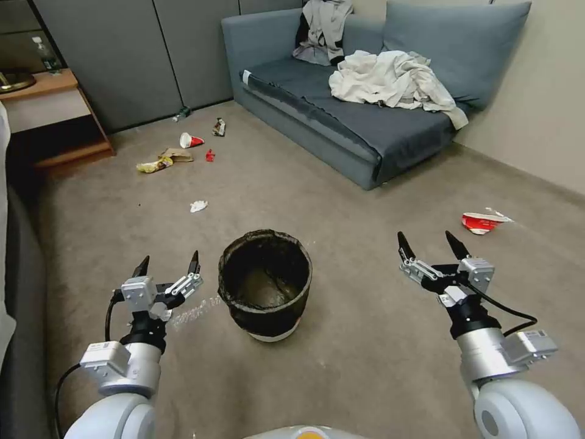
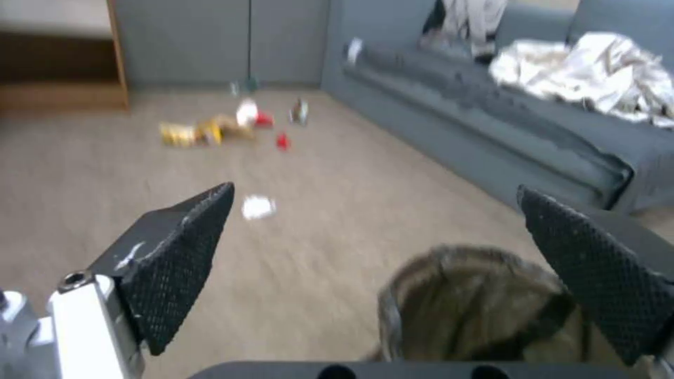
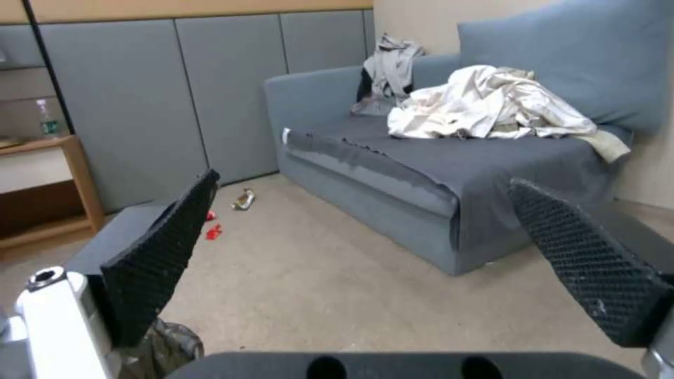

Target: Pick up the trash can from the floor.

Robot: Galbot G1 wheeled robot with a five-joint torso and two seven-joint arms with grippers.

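A lounge corner of an office. Grey panel partition walls (image 1: 152, 55) back a blue-grey fabric sofa (image 1: 365, 122) strewn with crumpled pale clothes (image 1: 390, 79). Beige-grey short-pile carpet floor (image 1: 341, 201) carries scattered litter.

1. The trash can (image 1: 265, 286) is lined with a crinkly, faintly glossy dark plastic bag folded over its rim; a smooth white wall shows at its base.
2. The floor (image 1: 365, 366) is matt, short-pile beige-grey carpet with faint pale scuffs.
3. The left end effector (image 1: 168, 263) and right end effector (image 1: 428, 244) have brushed silver metal bodies and black fingers; in the wrist views their pads (image 2: 179, 252) show a rough, diamond-textured rubbery face.
4. The sofa (image 1: 365, 131) at the far right is matt blue-grey woven cloth, carrying rumpled pale fabric (image 1: 390, 79).
5. The shelf (image 1: 55, 122) at the far left is smooth brown wood.
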